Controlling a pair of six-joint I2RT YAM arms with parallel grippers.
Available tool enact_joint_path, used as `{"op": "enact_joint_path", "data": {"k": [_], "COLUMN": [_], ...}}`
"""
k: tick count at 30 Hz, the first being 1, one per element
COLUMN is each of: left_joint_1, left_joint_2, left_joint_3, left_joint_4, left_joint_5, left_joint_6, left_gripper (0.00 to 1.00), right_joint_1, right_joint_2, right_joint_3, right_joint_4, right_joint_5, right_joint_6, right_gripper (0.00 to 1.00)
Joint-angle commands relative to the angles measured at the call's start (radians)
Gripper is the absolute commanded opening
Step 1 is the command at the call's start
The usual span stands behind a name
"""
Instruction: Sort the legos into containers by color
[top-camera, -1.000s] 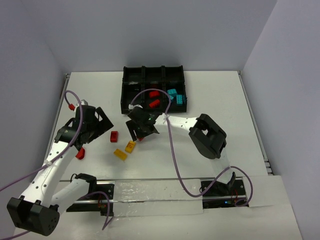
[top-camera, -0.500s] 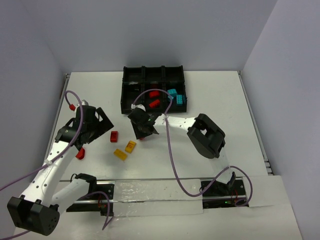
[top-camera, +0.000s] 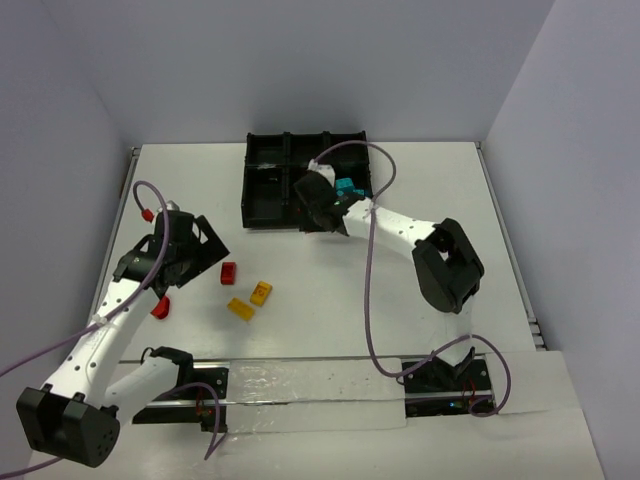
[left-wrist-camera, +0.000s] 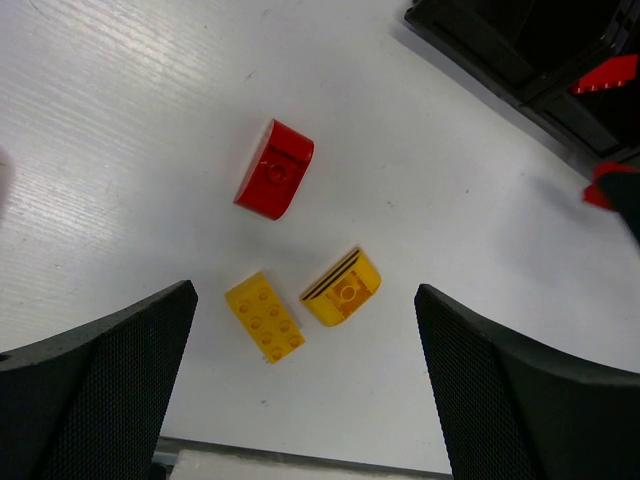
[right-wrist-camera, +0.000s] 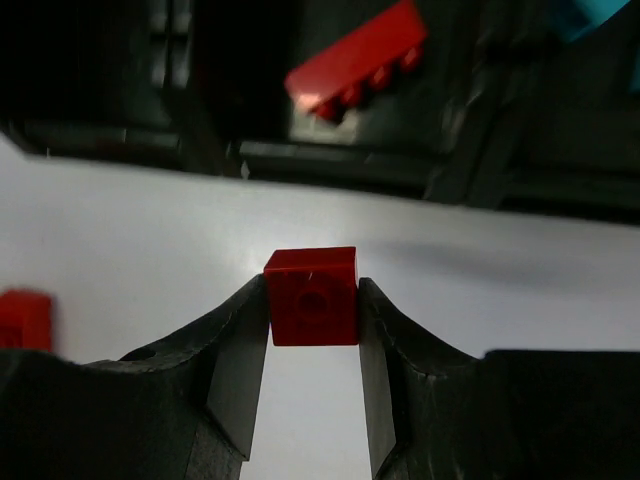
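Between the right fingers: held red lego (right-wrist-camera: 311, 297), pinched on both sides.
Right end effector (right-wrist-camera: 312, 300): clamped on that lego, poised at the near wall of the black tray (top-camera: 246, 190).
Inside tray: another red lego (right-wrist-camera: 357, 60).
Left end effector (top-camera: 200, 250): spread wide, over the worktop (left-wrist-camera: 480, 250).
Beneath it: loose red lego (left-wrist-camera: 273, 170), yellow brick (left-wrist-camera: 265, 317), yellow curved piece (left-wrist-camera: 341, 289), all untouched.

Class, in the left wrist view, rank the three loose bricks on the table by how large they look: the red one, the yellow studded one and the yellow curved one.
1. red brick: looks largest.
2. yellow studded brick and yellow curved brick: too alike to rank.
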Motion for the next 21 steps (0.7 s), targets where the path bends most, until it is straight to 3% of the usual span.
{"op": "enact_joint_path", "data": {"k": [1,7,14,18,21], "left_joint_1": [0.007,0.007,0.007,0.007,0.007], "left_joint_2": [0.041,0.057,0.122,0.149,0.163], "left_joint_3": [0.048,0.053,0.063,0.067,0.065], "left_joint_4": [0.002,0.019,0.021,0.038,0.062], "left_joint_5": [-0.014,-0.002,-0.032,-0.040,-0.033], "left_joint_6": [0.016,0.030,0.039,0.045,0.045], "left_gripper": [0.99,0.99,0.99,0.99,0.99], "right_joint_1": [-0.064,-0.108,-0.111,-0.115,-0.115], "right_joint_2": [0.017,0.159,0.319,0.328,0.302], "right_joint_3": [0.140,0.331,0.561,0.586,0.583], "right_joint_4": [0.012,-0.022,-0.113,-0.124,-0.122], "right_joint_5": [0.079,0.081,0.114,0.115,0.110], "right_joint_6": [-0.011,-0.014,-0.033,-0.034,-0.036], "right_gripper": [0.44,0.48,0.68,0.83,0.86]}}
